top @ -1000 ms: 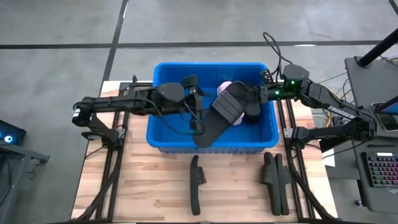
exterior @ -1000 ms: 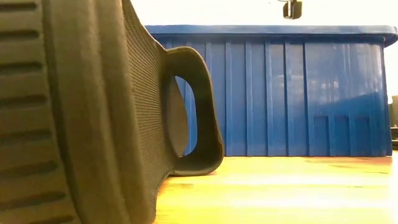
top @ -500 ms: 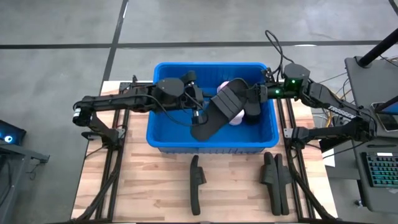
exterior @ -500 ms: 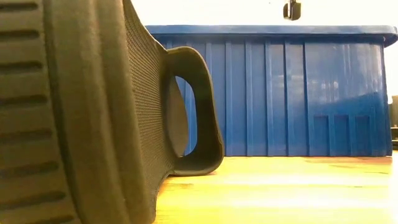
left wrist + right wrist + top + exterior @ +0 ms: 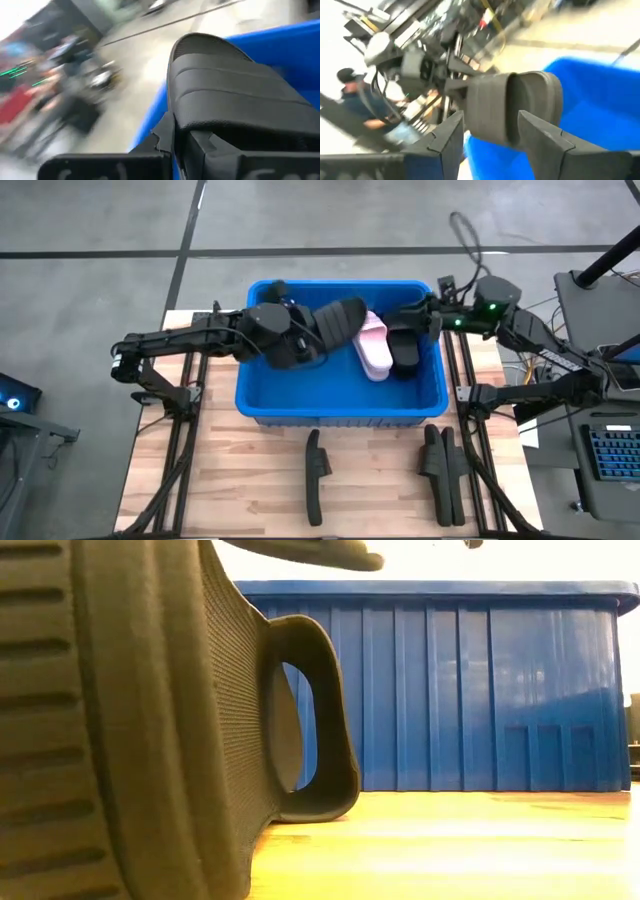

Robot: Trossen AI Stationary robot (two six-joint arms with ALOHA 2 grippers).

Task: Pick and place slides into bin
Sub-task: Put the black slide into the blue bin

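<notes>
Your left gripper (image 5: 305, 340) is clenching a black ribbed-strap slide (image 5: 338, 320) above the glossy blue ribbed bin (image 5: 262, 408), while your right gripper (image 5: 425, 317) is hanging released over the bin's far right corner. A pink slide (image 5: 374, 350) and a black one (image 5: 405, 350) are lying inside; three more black slides (image 5: 316, 475) are standing on edge on the wooden bench (image 5: 250, 480).

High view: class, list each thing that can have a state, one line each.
left gripper: shut on raised black slide
right gripper: open, empty
pink slides: in bin
second black slide: in bin
lone table slide: on edge, outside bin
table pair: on edge, outside bin
</notes>
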